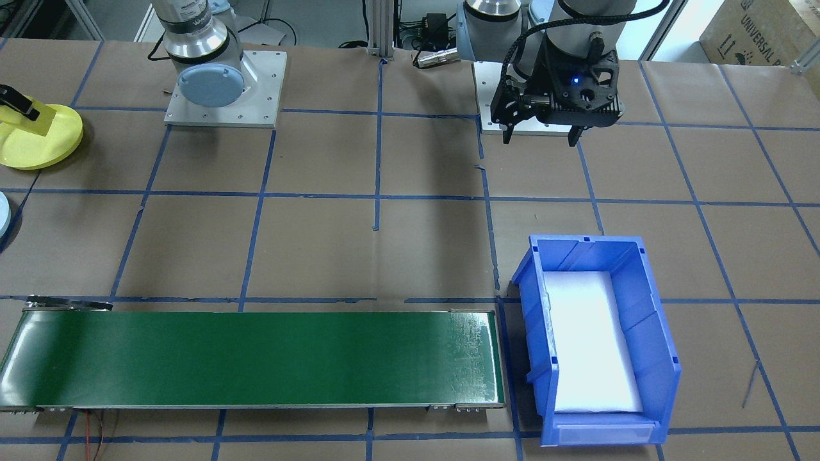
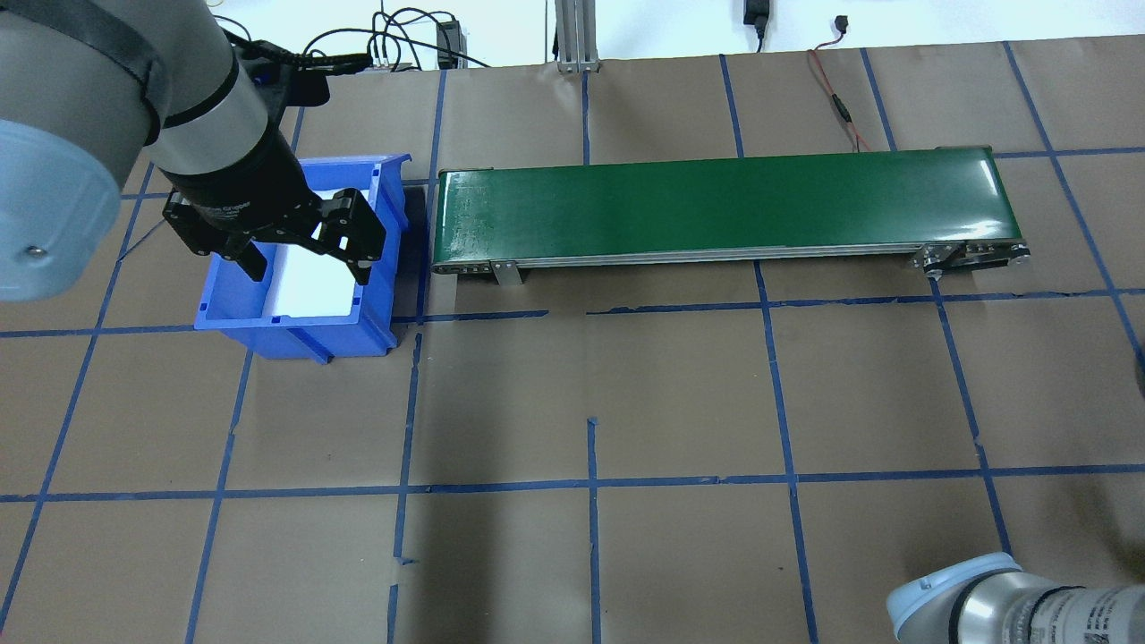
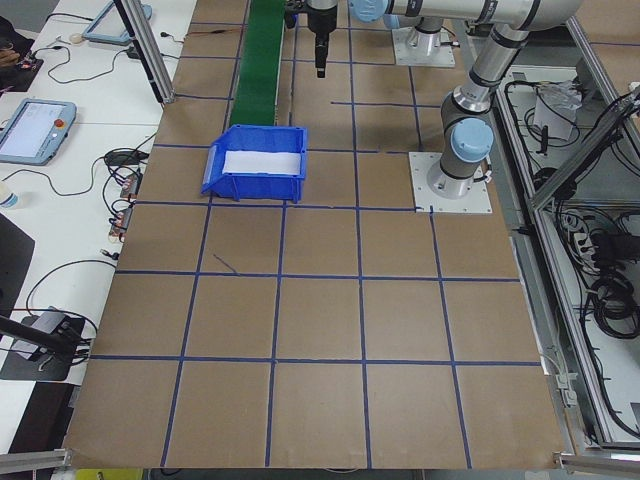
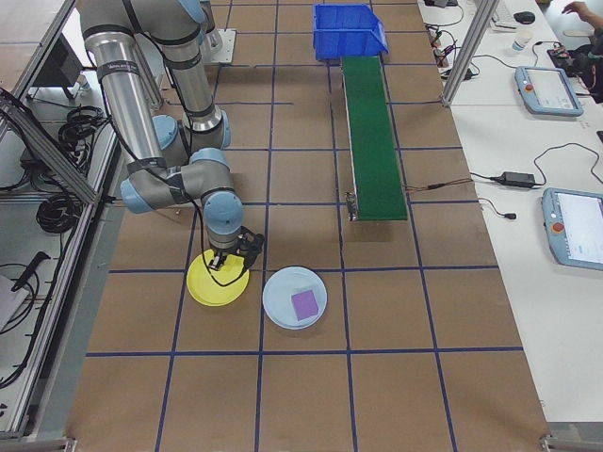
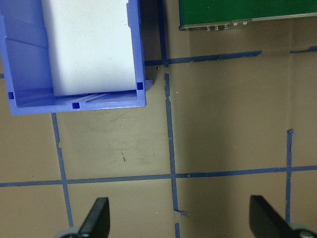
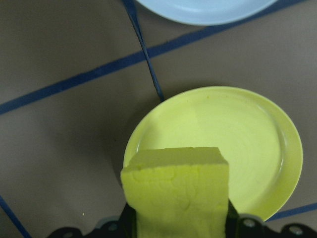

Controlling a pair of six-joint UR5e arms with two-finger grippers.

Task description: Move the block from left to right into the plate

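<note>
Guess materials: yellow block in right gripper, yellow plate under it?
Yellow block: looks like foam, matte, with a pitted, slightly dented face and soft edges. Yellow plate: likely plastic, smooth with a soft sheen and faint concentric rings; the raised rim looks moulded. Neither is certain from looks alone.

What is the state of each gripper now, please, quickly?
Left gripper: open, holding nothing, near the blue bin.
Right gripper: letting go of the yellow block, above the yellow plate.
</note>
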